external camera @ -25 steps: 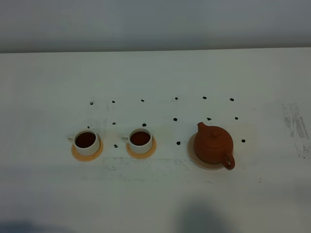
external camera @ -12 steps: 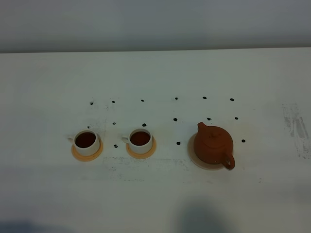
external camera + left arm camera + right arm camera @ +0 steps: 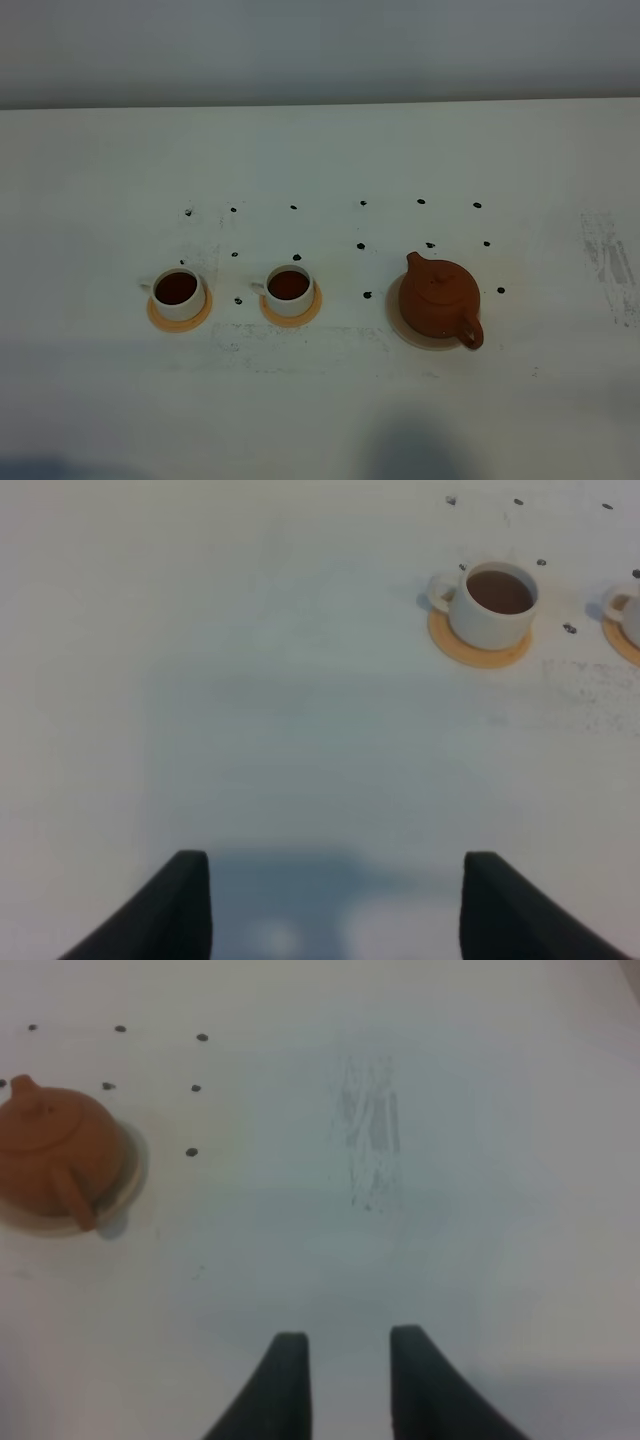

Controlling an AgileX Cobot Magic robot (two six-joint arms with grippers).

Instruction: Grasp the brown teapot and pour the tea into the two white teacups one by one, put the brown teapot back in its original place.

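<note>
Nothing has shifted since the earlier frame. We find the brown teapot (image 3: pixel 438 303) seated on its beige coaster (image 3: pixel 400 330), both teacups (image 3: pixel 179 292) (image 3: pixel 289 289) full. Left pincer (image 3: pixel 335 905) gapes empty; right pincer (image 3: pixel 348 1380) narrowly parted, empty. We judge the task complete.

White table (image 3: pixel 320 400) set for tea, marked with rows of black dots (image 3: pixel 361 245).
Two orange saucers (image 3: pixel 180 312) sit on the left, each under a teacup; a beige coaster (image 3: pixel 405 335) on the right carries the brown teapot (image 3: pixel 438 302). Grey scuffs (image 3: pixel 610 265) mark the right edge.
</note>
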